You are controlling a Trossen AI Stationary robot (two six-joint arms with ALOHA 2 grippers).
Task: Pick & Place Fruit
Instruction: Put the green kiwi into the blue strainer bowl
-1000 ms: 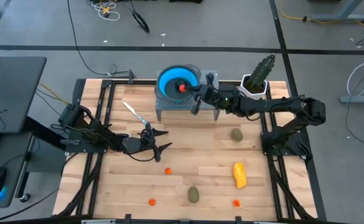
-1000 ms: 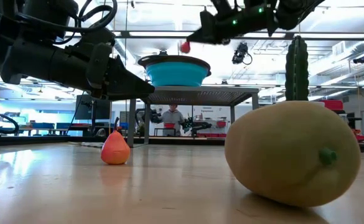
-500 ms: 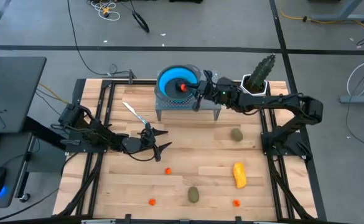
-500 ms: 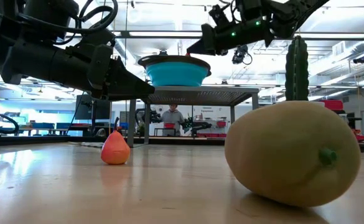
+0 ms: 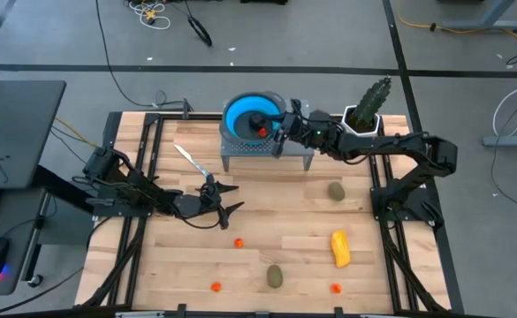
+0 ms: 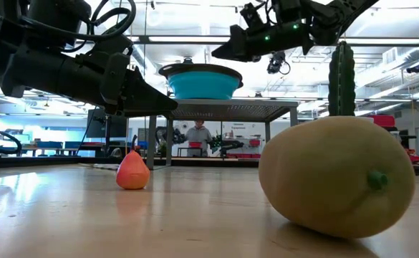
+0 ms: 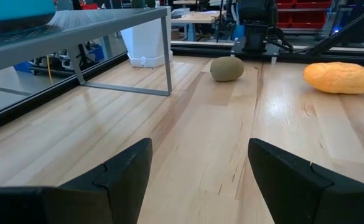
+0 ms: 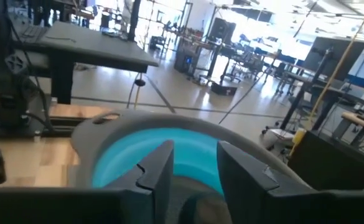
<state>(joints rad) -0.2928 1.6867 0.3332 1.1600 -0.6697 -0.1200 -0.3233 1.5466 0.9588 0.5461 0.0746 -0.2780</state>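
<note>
Blue bowl (image 5: 251, 116), upper centre: red ball (image 5: 261, 132) inside; right gripper (image 5: 278, 126) above rim, fingers parted. Left gripper (image 5: 227, 200) open, centre-left.

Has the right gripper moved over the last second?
Yes. The right gripper has shifted slightly and begun to open over the blue bowl, leaving the small red ball in the bowl.
</note>
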